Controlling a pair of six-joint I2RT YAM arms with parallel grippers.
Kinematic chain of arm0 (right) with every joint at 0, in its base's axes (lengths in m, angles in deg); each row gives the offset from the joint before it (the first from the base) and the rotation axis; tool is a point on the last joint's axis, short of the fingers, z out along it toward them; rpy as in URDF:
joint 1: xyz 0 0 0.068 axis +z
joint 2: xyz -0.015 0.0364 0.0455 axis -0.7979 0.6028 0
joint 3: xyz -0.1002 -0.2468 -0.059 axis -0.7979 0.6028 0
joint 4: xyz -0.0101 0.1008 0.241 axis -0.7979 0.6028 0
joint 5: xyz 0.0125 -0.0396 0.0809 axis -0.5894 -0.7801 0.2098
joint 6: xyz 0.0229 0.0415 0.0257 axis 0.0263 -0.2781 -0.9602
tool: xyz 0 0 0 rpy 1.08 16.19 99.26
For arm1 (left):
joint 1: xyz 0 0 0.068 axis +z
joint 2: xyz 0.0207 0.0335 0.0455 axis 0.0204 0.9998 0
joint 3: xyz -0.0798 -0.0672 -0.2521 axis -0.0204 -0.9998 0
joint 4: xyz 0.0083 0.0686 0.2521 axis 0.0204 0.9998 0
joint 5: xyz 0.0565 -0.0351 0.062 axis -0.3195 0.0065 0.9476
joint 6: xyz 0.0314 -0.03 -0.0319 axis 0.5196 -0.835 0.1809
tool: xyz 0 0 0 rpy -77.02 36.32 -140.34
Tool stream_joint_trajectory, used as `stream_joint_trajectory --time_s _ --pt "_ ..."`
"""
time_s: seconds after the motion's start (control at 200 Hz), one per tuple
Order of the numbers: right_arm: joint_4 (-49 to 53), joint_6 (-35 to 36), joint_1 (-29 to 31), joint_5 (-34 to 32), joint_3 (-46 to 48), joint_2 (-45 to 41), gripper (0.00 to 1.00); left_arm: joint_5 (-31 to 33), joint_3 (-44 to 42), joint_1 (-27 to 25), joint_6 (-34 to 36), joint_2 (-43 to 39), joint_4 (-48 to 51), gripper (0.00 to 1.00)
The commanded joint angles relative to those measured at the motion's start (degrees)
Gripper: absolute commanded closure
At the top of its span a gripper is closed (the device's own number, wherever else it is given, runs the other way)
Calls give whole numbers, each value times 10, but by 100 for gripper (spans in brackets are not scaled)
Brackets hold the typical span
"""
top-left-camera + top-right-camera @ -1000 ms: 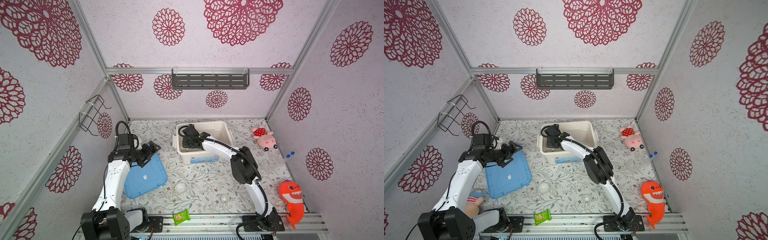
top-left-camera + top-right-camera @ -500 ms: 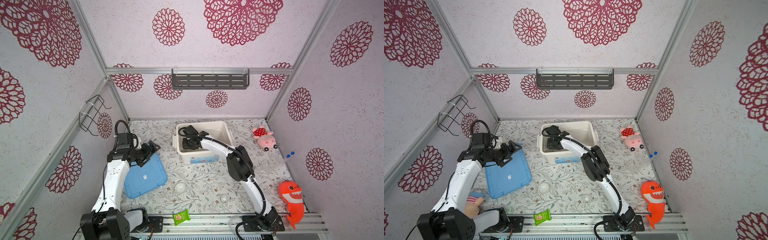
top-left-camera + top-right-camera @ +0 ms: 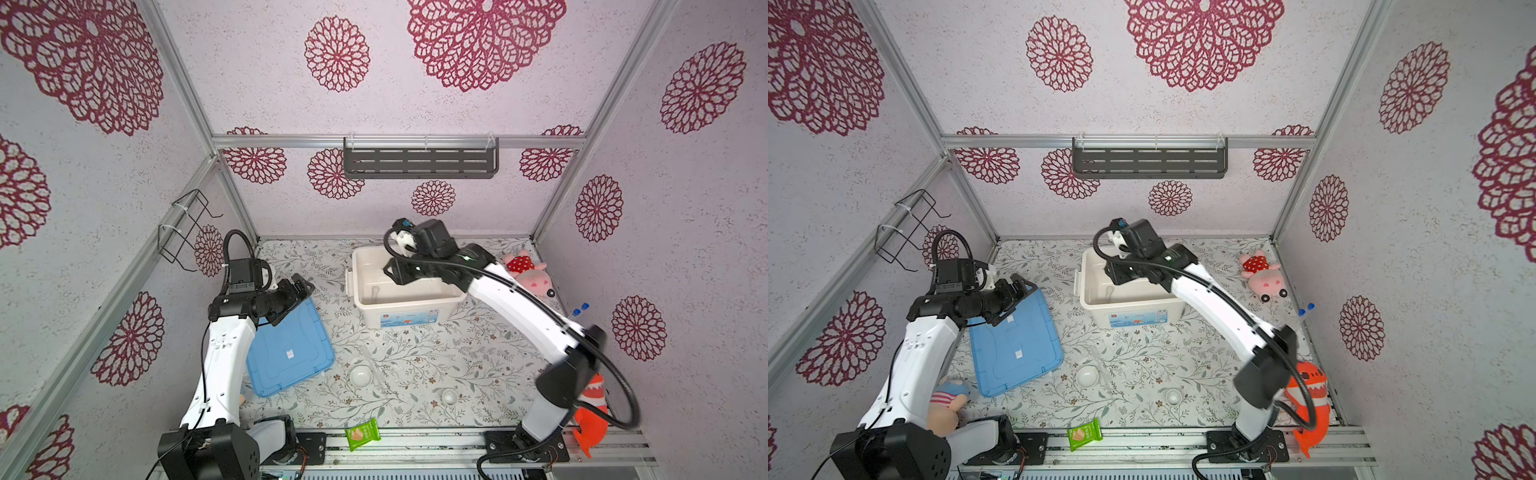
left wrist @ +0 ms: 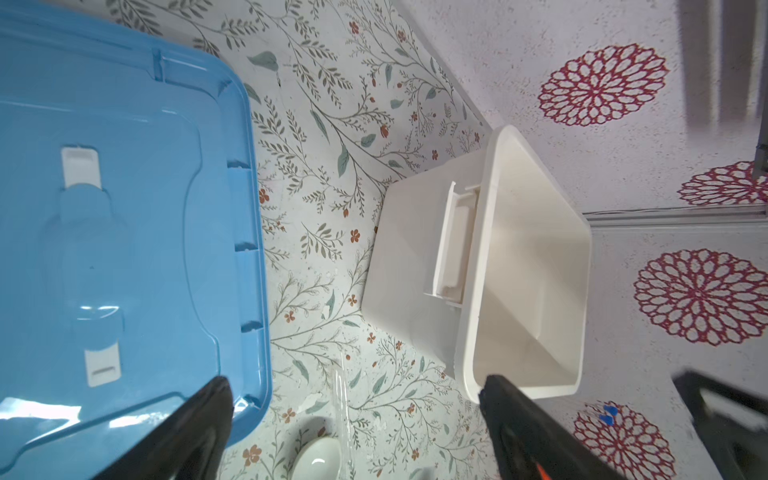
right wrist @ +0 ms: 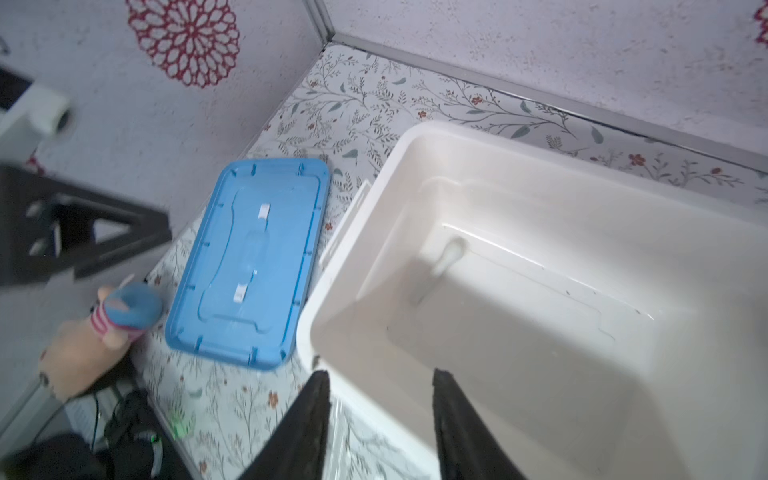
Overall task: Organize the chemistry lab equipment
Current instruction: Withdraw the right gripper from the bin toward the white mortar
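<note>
My right gripper (image 3: pixel 392 272) (image 3: pixel 1115 274) (image 5: pixel 378 374) hangs open and empty over the left end of the white bin (image 3: pixel 407 316) (image 3: pixel 1133 316) (image 5: pixel 353 270). A clear glass tube (image 5: pixel 446 257) (image 3: pixel 376 291) lies inside the bin. Two white dishes (image 3: pixel 360 376) (image 3: pixel 449 397) (image 3: pixel 1086 377) sit on the floor in front of the bin, with a thin glass tube (image 4: pixel 340 399) beside the left one (image 4: pixel 320 457). Blue-capped tubes (image 3: pixel 579 311) (image 3: pixel 1305 311) lean at the right wall. My left gripper (image 3: pixel 305 286) (image 3: pixel 1021 286) (image 4: pixel 353 384) stands wide open above the blue lid's edge, holding nothing.
The blue lid (image 3: pixel 291 353) (image 4: pixel 104 249) (image 5: pixel 249 262) lies flat left of the bin. A pink plush (image 3: pixel 528 274) sits at the back right, an orange shark plush (image 3: pixel 590 411) by the right arm's base, a blue-hatted plush (image 3: pixel 946 399) by the left base. A green packet (image 3: pixel 363 434) lies at the front rail.
My right gripper has opened and risen out of the bin, leaving the glass tube lying inside. The left arm has moved slightly.
</note>
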Motion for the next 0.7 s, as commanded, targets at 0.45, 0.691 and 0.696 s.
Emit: stream_joint_trajectory --time_s 0.45,0.691,0.696 --pt "70 -279 81 -60 565 -370 35 77 -12 10 4 16 -52 3" --pt "12 -364 101 -56 656 -374 42 59 -20 11 -18 20 -69 2" --pt "11 -364 102 -56 658 -373 42 58 -19 11 -17 21 -68 2"
